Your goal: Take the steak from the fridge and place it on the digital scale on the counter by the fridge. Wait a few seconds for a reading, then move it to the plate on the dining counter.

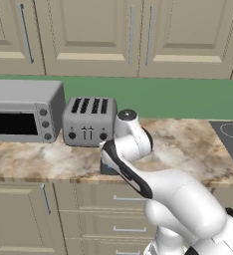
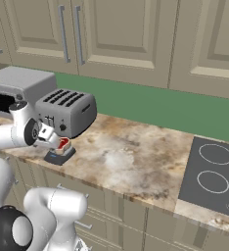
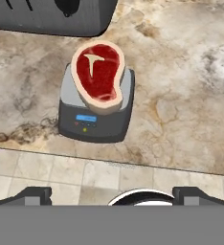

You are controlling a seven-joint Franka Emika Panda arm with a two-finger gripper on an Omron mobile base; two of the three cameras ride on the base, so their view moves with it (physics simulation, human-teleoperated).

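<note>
The steak (image 3: pixel 98 74), red with a pale fat rim, lies flat on the digital scale (image 3: pixel 95 123), overhanging its top slightly. The scale stands near the front edge of the counter (image 3: pixel 181 95), just in front of the toaster. My gripper (image 3: pixel 114 195) hovers above and in front of the scale, open, its fingertips (image 3: pixel 33 195) wide apart and holding nothing. From the right base view the steak (image 2: pixel 63 143) shows on the scale (image 2: pixel 57 157) right beside my hand. In the left base view my arm hides most of the scale (image 1: pixel 107 169). The fridge, the plate and the dining counter are out of view.
A silver four-slot toaster (image 1: pixel 88 122) stands just behind the scale, with a toaster oven (image 1: pixel 24 112) to its left. A black cooktop (image 2: pixel 214 169) is set into the counter at the right. Cream wall cabinets (image 1: pixel 113 35) hang above. Tiled floor (image 3: pixel 61 172) lies below the counter edge.
</note>
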